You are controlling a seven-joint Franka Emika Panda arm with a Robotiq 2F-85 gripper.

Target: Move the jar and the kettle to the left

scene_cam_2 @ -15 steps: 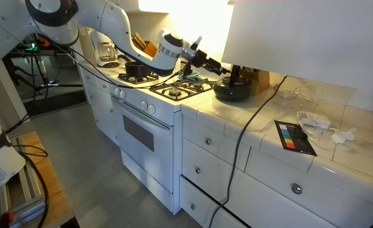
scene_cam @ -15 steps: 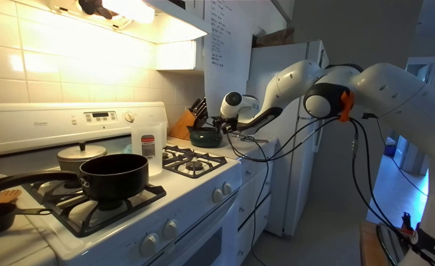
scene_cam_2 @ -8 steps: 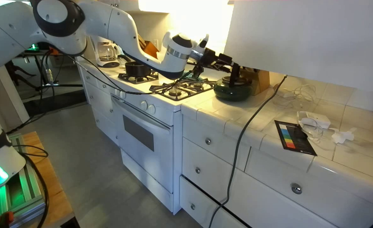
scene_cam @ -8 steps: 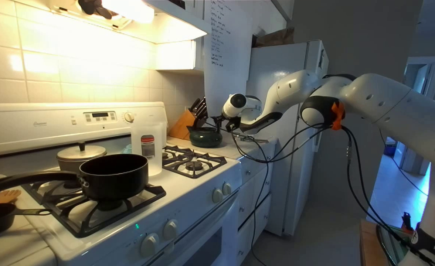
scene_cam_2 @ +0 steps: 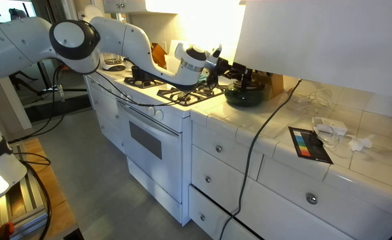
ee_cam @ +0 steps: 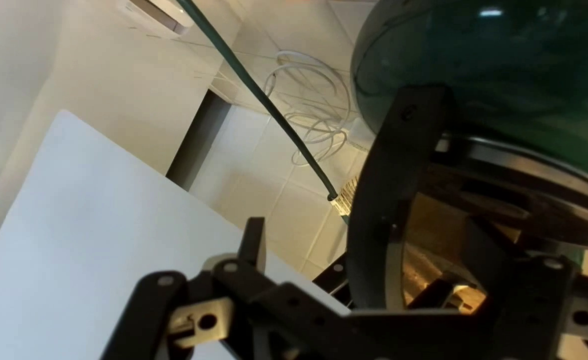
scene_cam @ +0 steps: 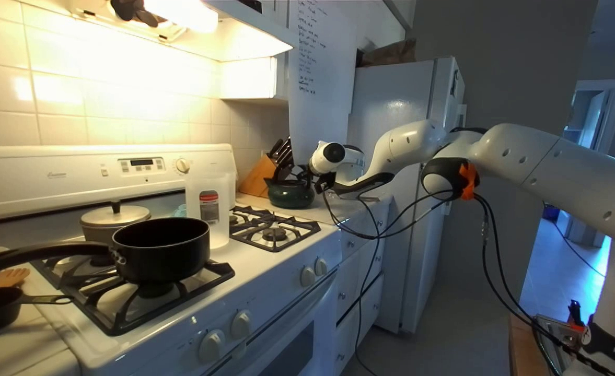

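Black end effector (ee_cam: pixel 367 234) wide around kettle handle (ee_cam: pixel 381 192)

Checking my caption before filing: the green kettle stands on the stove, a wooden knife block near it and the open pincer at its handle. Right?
The place is wrong: the green kettle stands on the tiled counter beside the stove, as both exterior views show. The wooden knife block near it and the open pincer at its handle are right.

Smooth, glossy kettle (ee_cam: pixel 503 80), matt handle (ee_cam: pixel 373 235)
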